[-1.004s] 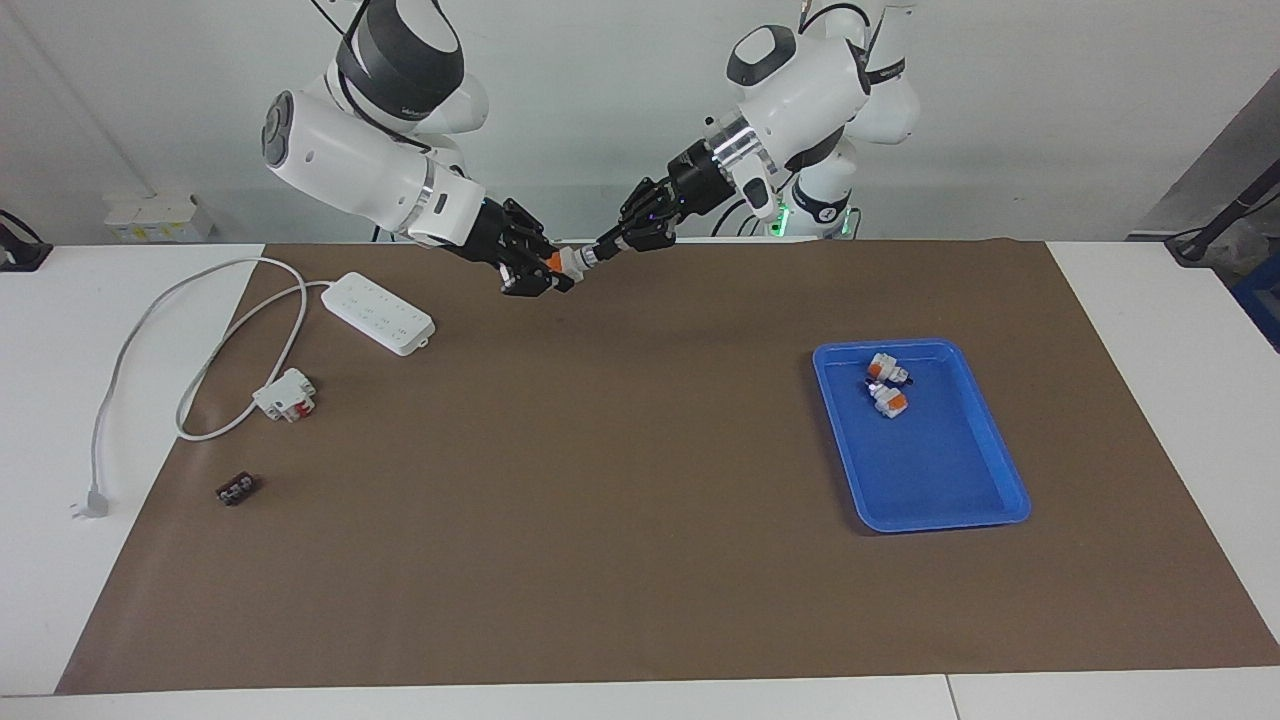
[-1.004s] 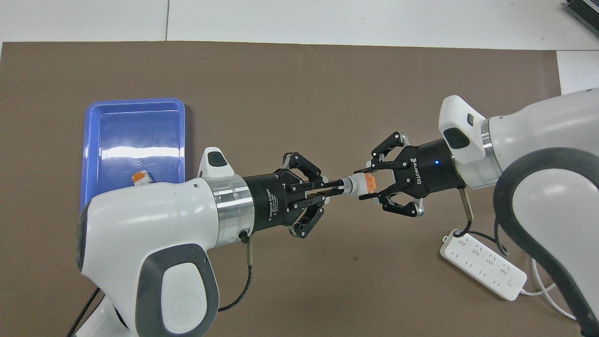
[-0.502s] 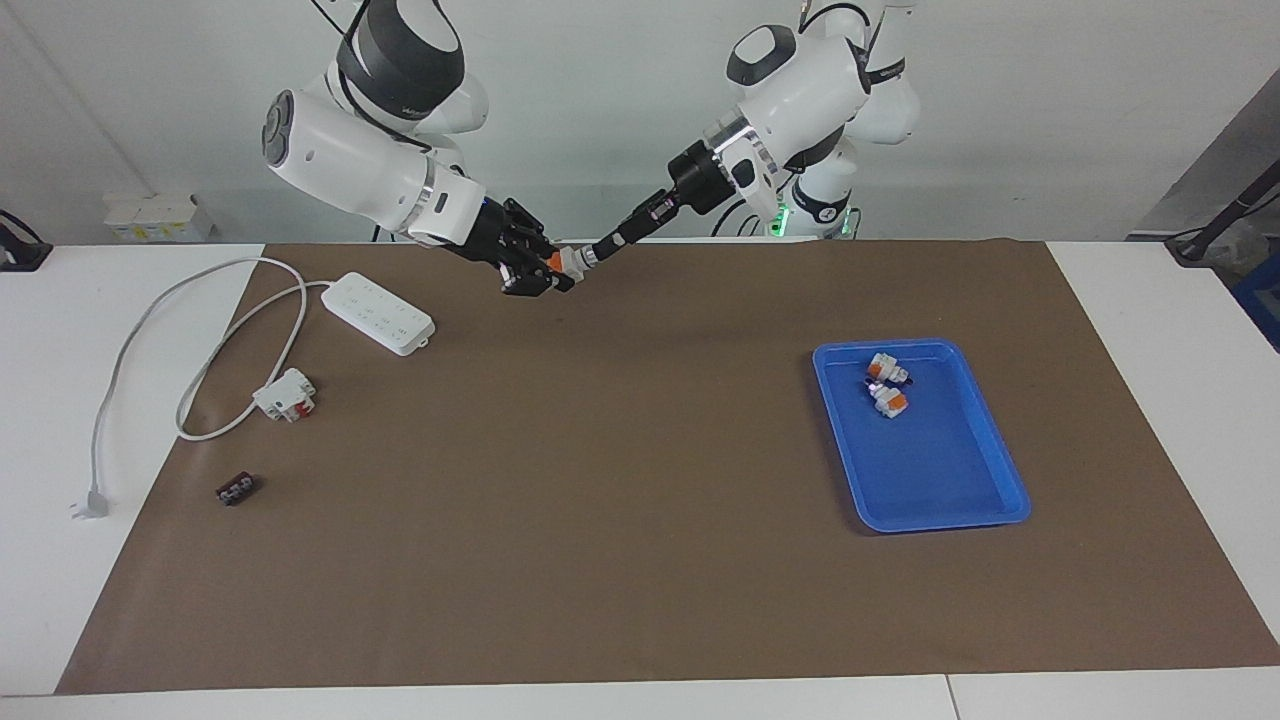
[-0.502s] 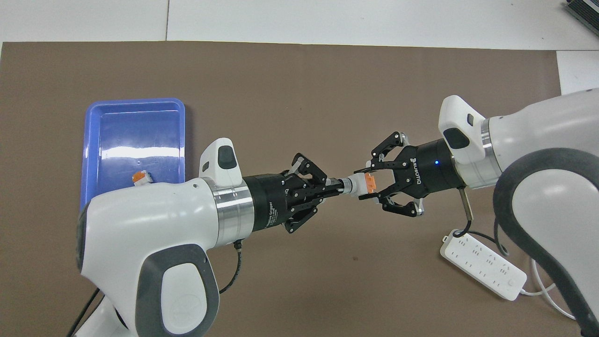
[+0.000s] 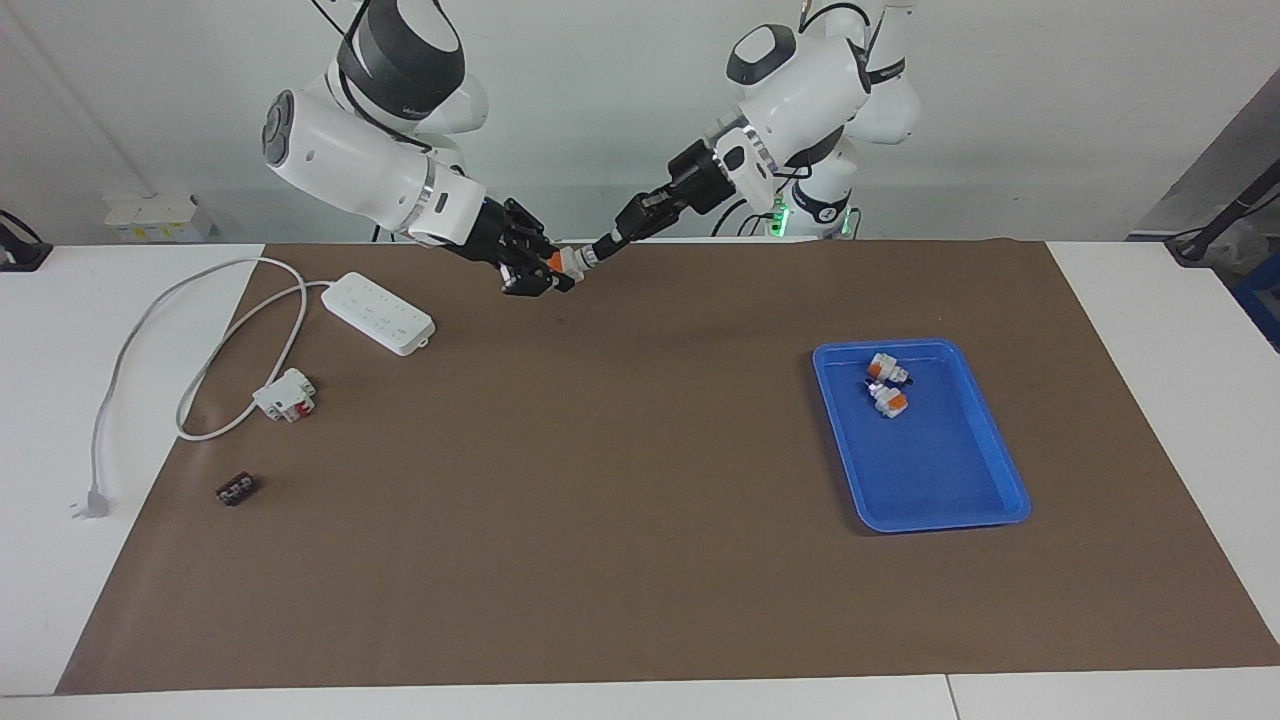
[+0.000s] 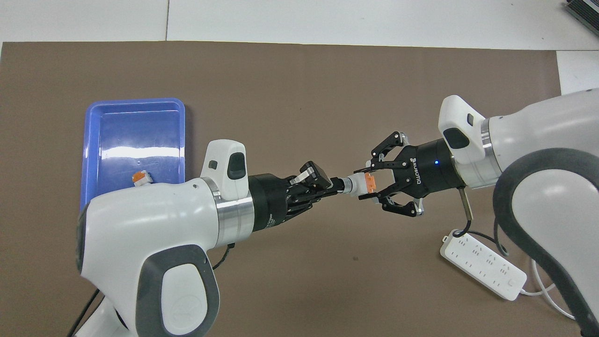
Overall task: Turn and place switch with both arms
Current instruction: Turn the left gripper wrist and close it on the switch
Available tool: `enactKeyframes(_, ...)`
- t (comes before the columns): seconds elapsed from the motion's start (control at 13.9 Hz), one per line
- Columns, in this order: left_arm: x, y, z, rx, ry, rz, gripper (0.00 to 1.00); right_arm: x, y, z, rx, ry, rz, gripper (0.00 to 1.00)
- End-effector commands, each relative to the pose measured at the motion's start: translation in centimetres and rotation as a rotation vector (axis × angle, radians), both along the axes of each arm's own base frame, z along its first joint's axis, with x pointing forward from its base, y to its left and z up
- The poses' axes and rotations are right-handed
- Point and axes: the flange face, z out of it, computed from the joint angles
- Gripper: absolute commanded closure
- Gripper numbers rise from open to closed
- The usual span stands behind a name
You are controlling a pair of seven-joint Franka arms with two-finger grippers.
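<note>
Three switches: one switch [image 5: 565,261] aloft, right hand [image 5: 545,268] pinching its orange block, left hand [image 5: 600,249] pinching its knob; two switches [image 5: 887,384] in one blue tray [image 5: 960,490].

Only one bit of lettering reads here: white print along the black body of the right gripper [image 6: 369,183], seen from overhead and sideways, spelling "ROBOTIQ". There's small white print on the dark band of the left arm too, but it's too small to make out.
</note>
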Motion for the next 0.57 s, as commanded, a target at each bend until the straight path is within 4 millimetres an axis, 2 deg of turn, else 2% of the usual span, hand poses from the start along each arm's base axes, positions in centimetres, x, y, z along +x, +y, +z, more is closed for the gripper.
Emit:
enactKeyframes(0.0,-0.66,-0.24,0.03,0.034,-0.153,-0.104,1.0,-0.15,-0.38,0.76,0.008,-0.014,-0.041,1.0)
enactKeyframes(0.5,-0.48,-0.44,0.57,0.082,-0.422,-0.253,1.0,-0.38,-0.5,0.92,0.003,-0.02,-0.039,1.0)
